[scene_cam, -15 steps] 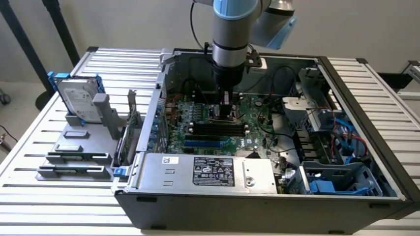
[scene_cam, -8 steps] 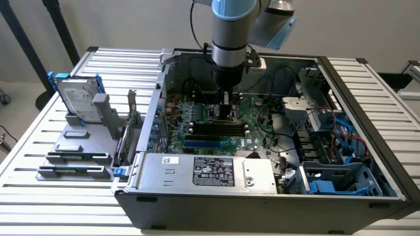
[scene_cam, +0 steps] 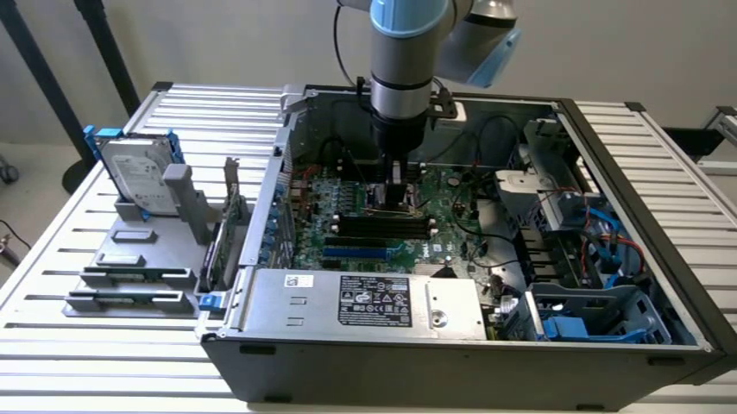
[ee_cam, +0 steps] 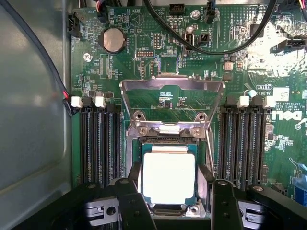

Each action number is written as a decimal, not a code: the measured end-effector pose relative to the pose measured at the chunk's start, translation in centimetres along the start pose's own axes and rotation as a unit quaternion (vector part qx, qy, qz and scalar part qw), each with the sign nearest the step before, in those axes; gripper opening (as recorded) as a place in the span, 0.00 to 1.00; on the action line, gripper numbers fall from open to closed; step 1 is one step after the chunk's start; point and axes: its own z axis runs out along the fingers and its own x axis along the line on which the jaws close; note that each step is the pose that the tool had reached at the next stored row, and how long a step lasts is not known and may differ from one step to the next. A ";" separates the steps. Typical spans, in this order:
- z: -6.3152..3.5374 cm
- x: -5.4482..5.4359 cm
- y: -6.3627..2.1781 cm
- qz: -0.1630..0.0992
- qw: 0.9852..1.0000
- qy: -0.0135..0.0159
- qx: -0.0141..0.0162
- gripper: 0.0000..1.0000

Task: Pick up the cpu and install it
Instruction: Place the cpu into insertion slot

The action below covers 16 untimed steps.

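Grey slatted tabletop (scene_cam: 52,285) holds a computer case (scene_cam: 461,366). Pincer (ee_cam: 175,186) stands wide open astride the cpu (ee_cam: 169,177); its socket (ee_cam: 168,142) is partly hidden.

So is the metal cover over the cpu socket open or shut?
Open: the metal cover is swung back, leaving the cpu bare.

The cpu (ee_cam: 169,178) is silver-grey with a teal-green rim; the motherboard (ee_cam: 91,76) is green, and the hard drive (scene_cam: 133,168) has a blue frame.

Motherboard (ee_cam: 158,62) brand: white "DELL", printed sideways, beyond the memory slots (ee_cam: 244,143) from the cpu (ee_cam: 169,178).
Power supply sticker (scene_cam: 375,301): well apart from cpu; print unreadable.
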 end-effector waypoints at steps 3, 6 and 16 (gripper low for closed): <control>0.08 0.0 0.00 0.000 1.000 0.000 0.000 0.55; 0.18 0.0 -0.01 0.000 1.000 0.000 0.000 0.55; 0.35 0.0 -0.01 0.000 1.000 -0.001 0.000 0.55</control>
